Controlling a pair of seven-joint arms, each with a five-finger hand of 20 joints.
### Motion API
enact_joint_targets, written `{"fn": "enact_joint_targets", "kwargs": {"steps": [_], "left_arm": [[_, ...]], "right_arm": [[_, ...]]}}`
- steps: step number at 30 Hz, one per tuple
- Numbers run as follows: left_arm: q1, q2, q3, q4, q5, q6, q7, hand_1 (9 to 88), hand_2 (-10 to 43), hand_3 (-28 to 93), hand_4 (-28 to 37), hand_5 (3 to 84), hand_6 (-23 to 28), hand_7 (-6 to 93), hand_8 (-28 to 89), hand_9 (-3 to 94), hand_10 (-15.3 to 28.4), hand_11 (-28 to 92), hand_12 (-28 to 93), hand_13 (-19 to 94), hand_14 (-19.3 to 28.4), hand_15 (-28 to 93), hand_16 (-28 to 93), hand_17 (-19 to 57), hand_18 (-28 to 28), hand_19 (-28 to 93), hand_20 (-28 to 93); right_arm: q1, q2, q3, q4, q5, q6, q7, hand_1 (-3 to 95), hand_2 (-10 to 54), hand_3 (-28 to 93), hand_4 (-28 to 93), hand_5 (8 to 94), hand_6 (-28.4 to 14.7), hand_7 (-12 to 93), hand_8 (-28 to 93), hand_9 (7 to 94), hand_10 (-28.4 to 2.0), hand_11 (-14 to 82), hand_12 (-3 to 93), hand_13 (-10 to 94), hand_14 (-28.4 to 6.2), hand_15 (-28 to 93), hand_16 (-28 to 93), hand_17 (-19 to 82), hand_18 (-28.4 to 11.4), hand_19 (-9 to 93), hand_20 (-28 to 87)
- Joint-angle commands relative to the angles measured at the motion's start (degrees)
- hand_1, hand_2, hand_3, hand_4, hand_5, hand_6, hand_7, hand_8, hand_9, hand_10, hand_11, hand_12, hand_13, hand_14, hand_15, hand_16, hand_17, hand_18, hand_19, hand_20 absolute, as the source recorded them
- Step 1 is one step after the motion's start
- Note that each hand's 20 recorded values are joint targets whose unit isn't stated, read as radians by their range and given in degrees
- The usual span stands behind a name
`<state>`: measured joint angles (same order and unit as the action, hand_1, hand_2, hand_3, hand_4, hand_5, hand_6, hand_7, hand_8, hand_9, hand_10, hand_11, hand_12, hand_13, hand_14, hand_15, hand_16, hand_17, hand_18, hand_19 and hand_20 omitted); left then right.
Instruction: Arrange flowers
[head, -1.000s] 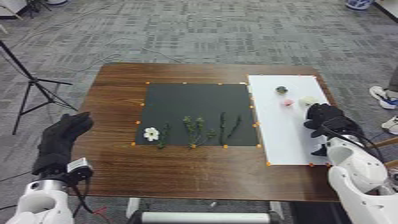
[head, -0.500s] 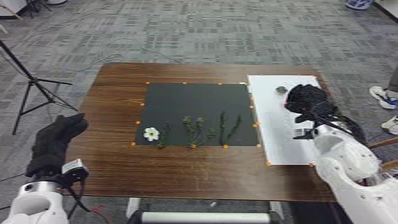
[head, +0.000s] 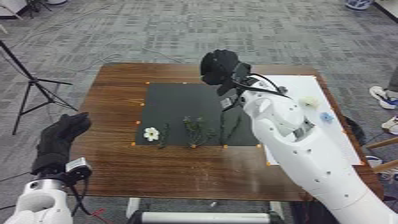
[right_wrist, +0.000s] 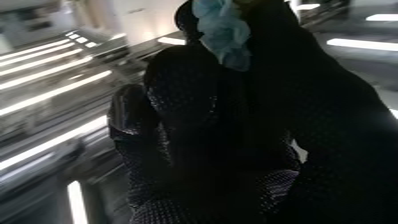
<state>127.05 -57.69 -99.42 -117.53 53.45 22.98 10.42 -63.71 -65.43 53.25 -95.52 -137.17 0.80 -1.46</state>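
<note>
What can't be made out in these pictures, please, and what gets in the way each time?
Blue-green flower, right wrist view: partly covered by the right hand, its top cut off by the edge.
White sheet, head view: partly covered by the right arm.
Dark mat, head view: far right corner behind the right hand.
Pale yellow blossom, head view: petals too small.

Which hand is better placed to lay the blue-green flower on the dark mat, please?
Right, I judge. The right hand holds the blue-green flower near the far edge of the dark mat, while the left hand hangs at the table's left side.
</note>
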Motion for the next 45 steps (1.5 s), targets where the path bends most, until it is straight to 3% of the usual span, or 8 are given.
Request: {"fn": "enact_joint_targets", "kwargs": {"steps": [1, 4, 13, 17, 26, 37, 45], "left_arm": [[-0.04, -0.15, 0.81, -0.43, -0.23, 0.02, 0.61, 20.7, 16.8, 68, -28.3, 50.7, 3.7, 17.2, -7, 49.3, 13.9, 22, 13, 38, 17.0, 21, -1, 4.8, 8.7, 6, 13], [-2.24, 0.01, 1.89, 0.17, 0.20, 0.49, -0.53, 20.7, 16.8, 68, -28.3, 50.7, 3.6, 17.1, -7, 49.3, 13.8, 22, 13, 38, 17.1, 21, -1, 4.8, 8.7, 6, 13], [-1.65, -0.17, 2.36, -0.08, -0.11, -0.07, 0.32, 20.7, 16.8, 67, -28.3, 50.5, 3.5, 17.1, -7, 49.3, 13.8, 22, 13, 38, 17.1, 21, -1, 4.8, 8.7, 6, 13], [-1.80, -0.21, 2.58, -0.07, -0.07, 0.01, 0.10, 20.7, 16.8, 67, -28.3, 50.4, 3.5, 17.2, -7, 49.4, 13.8, 22, 13, 38, 17.1, 21, -1, 4.8, 8.7, 6, 13], [-2.59, -0.23, 3.34, 0.23, -0.04, -0.75, -0.11, 20.7, 16.8, 67, -28.3, 50.4, 3.6, 17.1, -7, 49.2, 13.8, 22, 13, 38, 17.0, 21, -1, 4.7, 8.7, 6, 13], [-3.41, 0.19, 3.76, 0.55, 0.15, -1.09, -0.56, 20.7, 16.9, 67, -28.3, 50.4, 3.6, 17.2, -7, 49.2, 13.9, 22, 13, 38, 17.1, 21, -1, 4.7, 8.7, 6, 13], [-4.13, 0.52, 4.06, 0.86, 0.36, -1.60, -1.00, 20.7, 16.9, 67, -28.3, 50.3, 3.6, 17.2, -7, 49.2, 13.8, 22, 13, 38, 17.1, 21, -1, 4.7, 8.7, 6, 13]], "right_arm": [[3.93, -5.86, -5.11, 2.67, -4.43, -8.55, -4.57, 62.3, -9.5, 61, -21, 77.4, 0.7, 25, 6, 85.1, -11.0, 5.0, 35.1, 79, -6.8, 61, 35, 43, -22.1, 85, 56], [4.83, -9.04, -4.16, 6.37, -7.52, -12.14, -7.40, 62.2, -9.5, 61, -21, 77.3, 1.0, 25, 5, 84.8, -10.9, 4.8, 34.6, 79, -6.8, 61, 35, 43, -22.1, 85, 56], [4.20, -13.17, -4.44, 10.22, -13.57, -15.63, -8.51, 62.1, -9.5, 61, -22, 77.1, 1.2, 26, 4, 84.9, -10.5, 4.7, 33.9, 79, -6.6, 62, 35, 43, -22.2, 85, 56], [2.84, -15.29, -3.35, 11.84, -15.72, -17.02, -8.32, 62.0, -9.5, 62, -22, 77.0, 1.5, 26, 4, 84.9, -10.4, 4.7, 33.8, 79, -6.5, 63, 35, 43, -22.2, 85, 56], [0.87, -19.76, -4.15, 14.51, -17.13, -15.99, -1.21, 61.4, -9.5, 62, -22, 77.0, 1.9, 26, 4, 85.7, -10.2, 4.6, 33.0, 80, -6.6, 63, 35, 43, -22.4, 86, 56], [-0.53, -23.44, -2.22, 17.13, -22.49, -18.61, -2.69, 61.4, -9.5, 62, -22, 77.8, 2.0, 25, 3, 86.3, -10.1, 4.4, 32.6, 80, -6.7, 63, 35, 43, -22.8, 86, 56], [0.21, -24.33, -1.46, 18.89, -24.36, -16.30, -2.25, 61.4, -9.5, 61, -22, 77.8, 1.9, 25, 3, 86.0, -10.3, 4.1, 32.1, 80, -6.7, 63, 35, 43, -22.8, 86, 55]]}}
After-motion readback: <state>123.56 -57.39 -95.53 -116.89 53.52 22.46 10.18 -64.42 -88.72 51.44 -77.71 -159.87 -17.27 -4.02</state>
